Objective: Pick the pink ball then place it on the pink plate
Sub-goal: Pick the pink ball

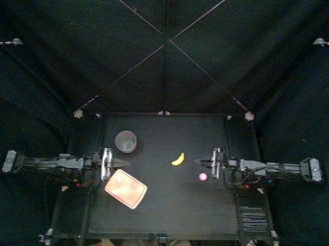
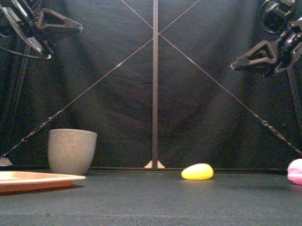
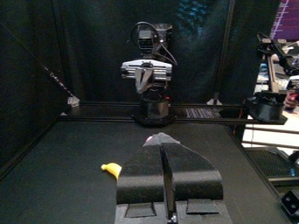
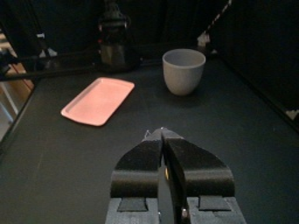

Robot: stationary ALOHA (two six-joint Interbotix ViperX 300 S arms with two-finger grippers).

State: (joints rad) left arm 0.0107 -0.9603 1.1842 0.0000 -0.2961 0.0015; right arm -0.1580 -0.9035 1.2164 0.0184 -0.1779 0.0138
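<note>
The pink ball [image 1: 203, 177] lies on the black table right of centre, and shows at the far right in the front view [image 2: 296, 171]. The flat pink plate [image 1: 126, 187] rests front left, low at the left of the front view [image 2: 35, 180] and across the table in the right wrist view [image 4: 100, 98]. My right gripper [image 1: 216, 165] hangs raised just behind and to the right of the ball, jaws shut and empty [image 4: 163, 133]; the ball is hidden in that view. My left gripper [image 1: 102, 165] is raised behind the plate, shut and empty [image 3: 165, 138].
A tall grey speckled cup [image 1: 126, 141] stands behind the plate, also seen in the front view [image 2: 72, 150] and the right wrist view [image 4: 184, 70]. A yellow banana-like toy [image 1: 180, 159] lies mid-table, behind and left of the ball [image 2: 197, 171] [image 3: 111, 169].
</note>
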